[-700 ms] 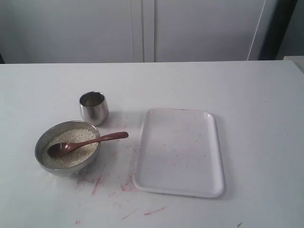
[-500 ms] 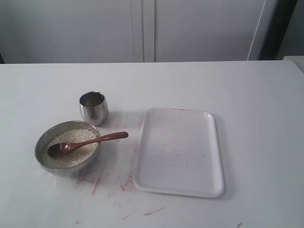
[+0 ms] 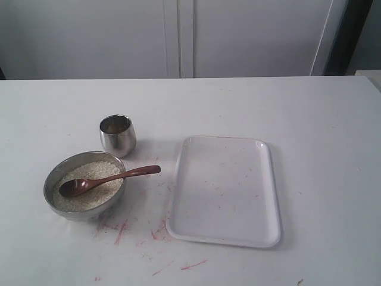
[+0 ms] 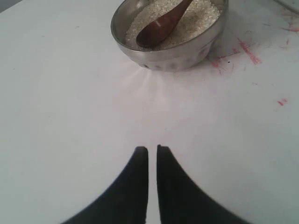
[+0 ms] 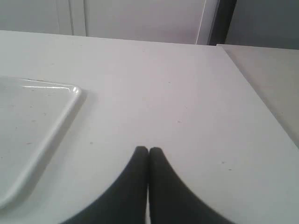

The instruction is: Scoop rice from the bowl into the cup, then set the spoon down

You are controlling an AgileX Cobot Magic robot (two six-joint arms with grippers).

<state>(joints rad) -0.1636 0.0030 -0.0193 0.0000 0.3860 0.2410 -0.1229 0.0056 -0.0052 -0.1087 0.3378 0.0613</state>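
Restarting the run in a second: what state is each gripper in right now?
Left gripper: slightly open, holding nothing.
Right gripper: closed, holding nothing.

White rectangular plastic tray point(image 3: 224, 190) with rounded corners and raised rim: flat on white tabletop point(image 3: 321, 131), right of centre in the exterior view. Faint red specks scattered across tray floor. Red scratch-like smears point(image 3: 122, 229) on tabletop, just beside near left corner of tray. White panelled cabinet doors point(image 3: 250, 36) behind far table edge. Dark vertical strip point(image 3: 348, 36) at far right.
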